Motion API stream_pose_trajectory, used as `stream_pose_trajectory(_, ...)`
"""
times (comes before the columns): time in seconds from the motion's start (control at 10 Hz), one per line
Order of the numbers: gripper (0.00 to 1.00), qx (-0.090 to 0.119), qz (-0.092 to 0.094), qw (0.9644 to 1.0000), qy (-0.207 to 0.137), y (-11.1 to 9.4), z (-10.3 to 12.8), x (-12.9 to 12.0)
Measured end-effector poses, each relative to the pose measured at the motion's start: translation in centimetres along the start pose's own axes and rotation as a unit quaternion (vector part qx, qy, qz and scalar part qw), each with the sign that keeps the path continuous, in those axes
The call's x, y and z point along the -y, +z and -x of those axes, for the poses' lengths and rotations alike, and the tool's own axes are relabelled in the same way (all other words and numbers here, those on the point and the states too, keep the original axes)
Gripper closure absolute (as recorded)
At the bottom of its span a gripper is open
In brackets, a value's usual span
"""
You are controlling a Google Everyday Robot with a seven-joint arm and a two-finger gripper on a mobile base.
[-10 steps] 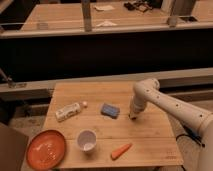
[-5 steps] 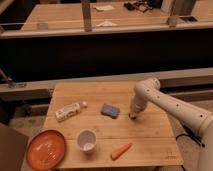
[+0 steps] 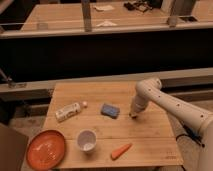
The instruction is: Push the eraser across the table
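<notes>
Camera view | closed, empty-handed white two-finger gripper tip-down on light wooden plank table | small blue block-shaped eraser in plain view, left of tip | likely light, stiff, slides easily; push long edge low

The table is a light wooden top of lengthwise planks with visible grain, roughly square, seen from above and a little to one side, its far edge toward a dark bench. The eraser shows as a small blue block lying flat on the planks near the table's middle. The gripper is lowered beside it with its fingers closed, the tips at the board's surface, so that the eraser lies clear of them, to the left.
</notes>
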Motion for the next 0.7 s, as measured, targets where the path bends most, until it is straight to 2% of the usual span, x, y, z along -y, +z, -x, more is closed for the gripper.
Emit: stream_pose_trajectory(0.7, 1.0, 0.001, -0.002, 1.0, 0.001, -0.31, -0.26, 0.28)
